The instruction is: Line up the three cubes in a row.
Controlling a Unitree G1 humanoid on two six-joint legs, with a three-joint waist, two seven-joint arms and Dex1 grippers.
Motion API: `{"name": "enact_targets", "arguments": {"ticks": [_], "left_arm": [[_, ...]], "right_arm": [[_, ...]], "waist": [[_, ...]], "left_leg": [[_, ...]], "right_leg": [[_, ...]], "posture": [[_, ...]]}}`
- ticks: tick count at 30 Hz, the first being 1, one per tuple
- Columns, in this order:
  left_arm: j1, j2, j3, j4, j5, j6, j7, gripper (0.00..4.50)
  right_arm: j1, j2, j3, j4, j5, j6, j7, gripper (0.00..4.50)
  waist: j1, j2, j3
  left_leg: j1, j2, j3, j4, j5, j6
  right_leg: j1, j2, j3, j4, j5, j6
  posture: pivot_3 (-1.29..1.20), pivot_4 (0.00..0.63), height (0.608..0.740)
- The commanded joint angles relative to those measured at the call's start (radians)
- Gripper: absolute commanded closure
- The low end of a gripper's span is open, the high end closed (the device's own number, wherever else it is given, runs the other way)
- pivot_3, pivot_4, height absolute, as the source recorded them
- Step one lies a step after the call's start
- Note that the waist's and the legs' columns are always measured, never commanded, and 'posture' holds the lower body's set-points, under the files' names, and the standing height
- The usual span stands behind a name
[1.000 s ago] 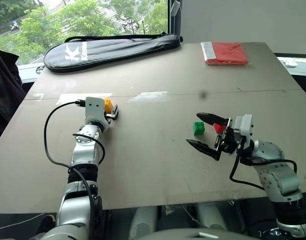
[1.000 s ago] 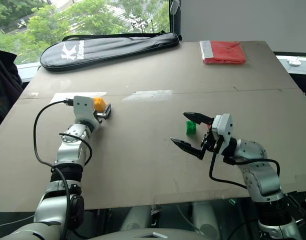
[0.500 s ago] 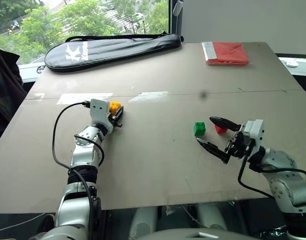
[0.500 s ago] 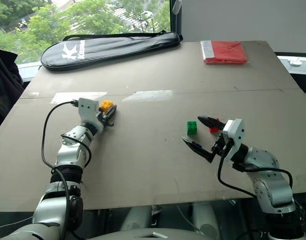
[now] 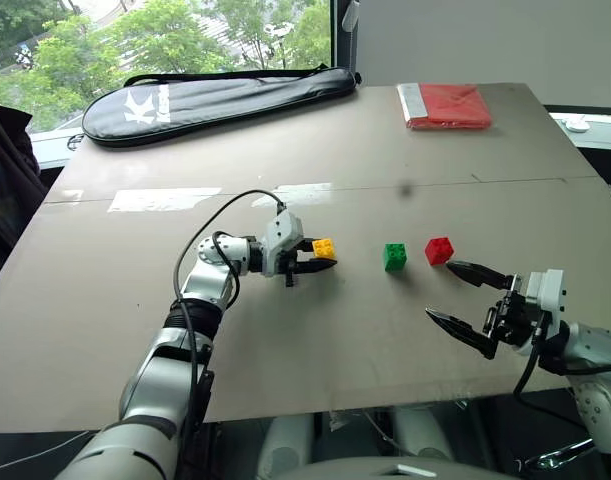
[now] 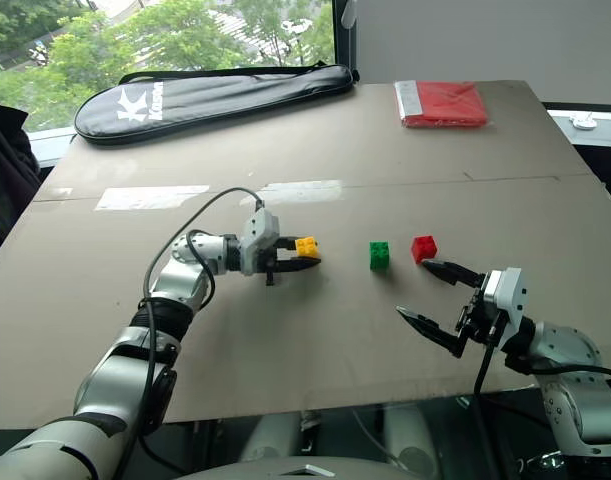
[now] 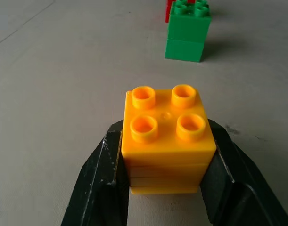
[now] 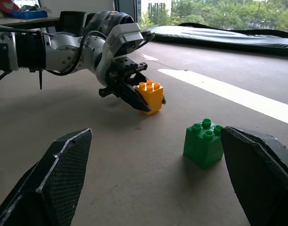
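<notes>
Cubes: one yellow cube (image 5: pixel 324 248), one green cube (image 5: pixel 395 256), one red cube (image 5: pixel 439 250).

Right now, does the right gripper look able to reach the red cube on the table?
Probably yes. The right gripper stands open with nothing in it, and the red cube sits just beyond its fingertips with only bare table between them. The green cube stands apart to the side, out of the way.

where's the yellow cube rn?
In the left eye view the yellow cube sits clamped between the left gripper's fingers at table centre, to the robot's left of the green cube, with the red cube beyond that.
</notes>
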Motion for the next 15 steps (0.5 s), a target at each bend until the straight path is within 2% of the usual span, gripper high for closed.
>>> {"name": "enact_targets", "arguments": {"ticks": [1,7,15], "left_arm": [[-0.066,-0.026,-0.027,0.105,0.047,-0.123,-0.054,3.17],[-0.151,-0.086,-0.033,0.263,0.076,-0.195,-0.105,3.17],[-0.173,-0.113,-0.024,0.331,0.108,-0.197,-0.075,3.17]], "right_arm": [[0.026,-0.004,-0.026,-0.014,0.001,-0.043,0.016,0.0],[0.053,0.0,-0.034,-0.014,-0.005,-0.074,0.011,0.0],[0.07,0.001,-0.034,-0.024,-0.006,-0.089,-0.003,0.0]], "waist": [[0.001,0.0,0.0],[0.002,0.0,0.0],[0.003,0.0,0.0]], "left_leg": [[0.0,0.0,0.0,0.0,0.0,0.0],[0.0,0.0,0.0,0.0,0.0,0.0],[0.0,0.0,0.0,0.0,0.0,0.0]], "right_leg": [[0.0,0.0,0.0,0.0,0.0,0.0],[0.0,0.0,0.0,-0.001,0.0,0.0],[0.0,0.0,0.0,-0.001,0.0,0.0]], "posture": [[0.0,0.15,0.701],[0.0,0.15,0.701],[0.0,0.15,0.701]]}}
